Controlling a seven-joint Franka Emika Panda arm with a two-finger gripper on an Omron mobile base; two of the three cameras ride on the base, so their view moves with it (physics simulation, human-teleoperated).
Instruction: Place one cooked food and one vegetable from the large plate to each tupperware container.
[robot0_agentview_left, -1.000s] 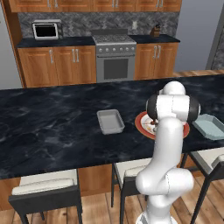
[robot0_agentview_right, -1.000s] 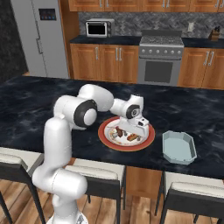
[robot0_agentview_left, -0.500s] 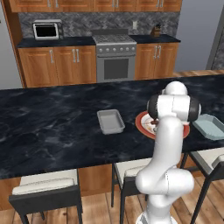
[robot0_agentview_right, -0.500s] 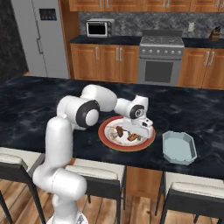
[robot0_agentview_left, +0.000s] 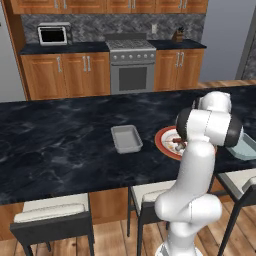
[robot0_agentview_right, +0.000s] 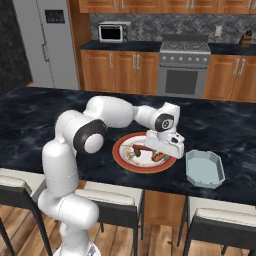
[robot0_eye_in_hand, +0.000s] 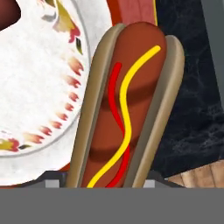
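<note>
From my left base camera I see the grey container (robot0_agentview_left: 126, 138) on the dark counter (robot0_agentview_left: 60, 145), then the large plate (robot0_agentview_left: 165, 140), then the pale blue container (robot0_agentview_right: 204, 168). My arm (robot0_agentview_left: 200, 150) blocks much of the plate. My gripper (robot0_agentview_right: 161, 150) holds the hot dog (robot0_eye_in_hand: 124, 109) above the plate's edge.
</note>
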